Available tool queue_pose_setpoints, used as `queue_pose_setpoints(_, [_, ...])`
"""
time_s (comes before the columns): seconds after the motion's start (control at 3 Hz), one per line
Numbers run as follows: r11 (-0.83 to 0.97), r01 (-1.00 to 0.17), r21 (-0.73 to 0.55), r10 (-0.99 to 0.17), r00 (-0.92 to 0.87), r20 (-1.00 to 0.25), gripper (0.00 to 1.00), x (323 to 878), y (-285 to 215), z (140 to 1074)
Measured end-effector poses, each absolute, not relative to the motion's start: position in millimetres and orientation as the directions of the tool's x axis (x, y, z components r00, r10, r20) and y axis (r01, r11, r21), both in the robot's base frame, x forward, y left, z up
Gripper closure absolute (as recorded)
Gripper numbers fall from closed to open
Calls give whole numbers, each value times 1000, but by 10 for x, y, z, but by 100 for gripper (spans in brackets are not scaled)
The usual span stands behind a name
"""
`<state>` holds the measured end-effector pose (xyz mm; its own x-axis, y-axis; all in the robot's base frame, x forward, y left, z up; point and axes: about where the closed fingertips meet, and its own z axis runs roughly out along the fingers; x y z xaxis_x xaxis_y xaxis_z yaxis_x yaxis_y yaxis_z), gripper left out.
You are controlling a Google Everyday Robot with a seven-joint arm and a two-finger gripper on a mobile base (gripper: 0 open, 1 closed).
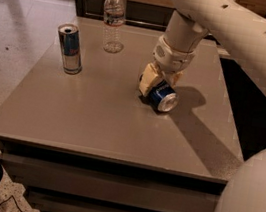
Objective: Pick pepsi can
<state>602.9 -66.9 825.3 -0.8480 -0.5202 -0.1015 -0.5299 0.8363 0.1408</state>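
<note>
The pepsi can lies on its side on the grey table, right of the middle, with its silver end facing front right. It is dark blue. My gripper comes down from the white arm above and straddles the can's rear part. A tan finger presses its left side, and the other is mostly hidden behind the can. The can rests on the tabletop.
A tall slim blue-and-silver can stands upright at the left of the table. A clear water bottle stands at the back. The arm's shadow falls to the right of the can. The table edges drop to the floor at left and front.
</note>
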Motion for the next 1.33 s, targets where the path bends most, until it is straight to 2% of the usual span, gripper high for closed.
queue_pose_setpoints(0.33, [836, -530, 141, -520, -848, -102, 100, 6029, -669, 8253])
queue_pose_setpoints(0.67, [837, -531, 133, -512, -845, -152, 100, 6056, -744, 8385])
queue_pose_setpoints(1.33, [809, -563, 172, -481, -801, -357, 100, 6250, -962, 8803])
